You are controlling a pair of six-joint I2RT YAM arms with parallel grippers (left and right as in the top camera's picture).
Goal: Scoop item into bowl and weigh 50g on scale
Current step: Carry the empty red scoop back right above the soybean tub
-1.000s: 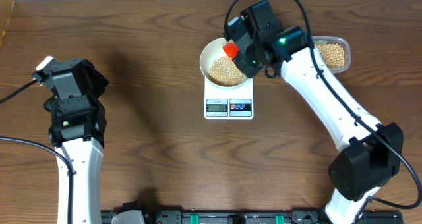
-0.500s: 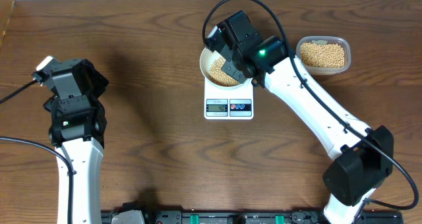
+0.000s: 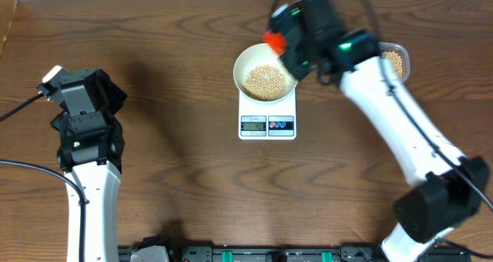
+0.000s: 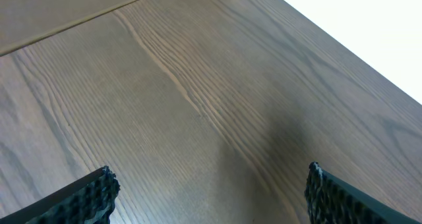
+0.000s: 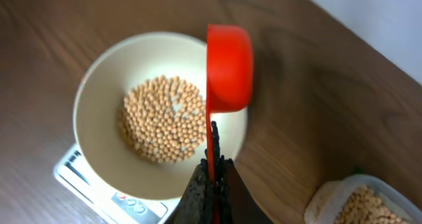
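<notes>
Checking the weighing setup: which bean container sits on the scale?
The round white bowl rests on the scale; the clear tub stands directly on the table.

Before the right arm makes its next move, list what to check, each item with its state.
1. Bowl sits on scale: ok.
2. Beans heaped inside the bowl: ok.
3. Right gripper clamps the scoop by its handle: ok.
4. Scoop emptied: cannot tell.
5. Display reads 50 g: cannot tell, digits too small.
6. Left gripper open, far from the scale: ok.
</notes>
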